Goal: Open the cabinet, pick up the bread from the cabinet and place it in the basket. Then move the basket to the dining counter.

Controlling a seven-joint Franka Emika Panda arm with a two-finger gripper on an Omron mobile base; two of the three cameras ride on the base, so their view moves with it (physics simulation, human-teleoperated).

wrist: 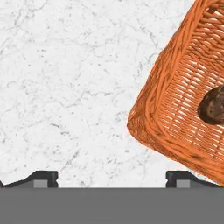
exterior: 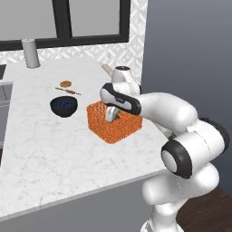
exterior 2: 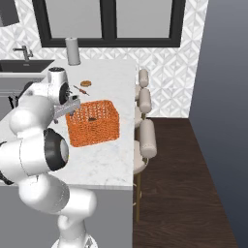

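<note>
The orange wicker basket (exterior: 118, 128) (exterior 2: 97, 127) stands on the white marble-look dining counter (exterior: 45, 145) (exterior 2: 107, 162), near its right edge. In the hand view the basket (wrist: 179, 109) fills the right side, and the small brown bread (wrist: 213, 105) lies inside on its bottom, cut off by the frame edge. My gripper (exterior: 112, 114) (exterior 2: 68, 110) (wrist: 112, 177) hovers at the basket's near-left corner, open, its fingertips wide apart with nothing between them. Grey cabinets are partly in view at the far left.
A black bowl (exterior: 63, 106), a flat brown disc (exterior: 66, 84) and a thin utensil (exterior: 68, 91) lie left of the basket. A grey cylinder (exterior: 31, 53) stands at the back by the window. Padded stools (exterior 2: 145, 126) line the counter's right side; a sink (exterior 2: 24, 65) lies far left.
</note>
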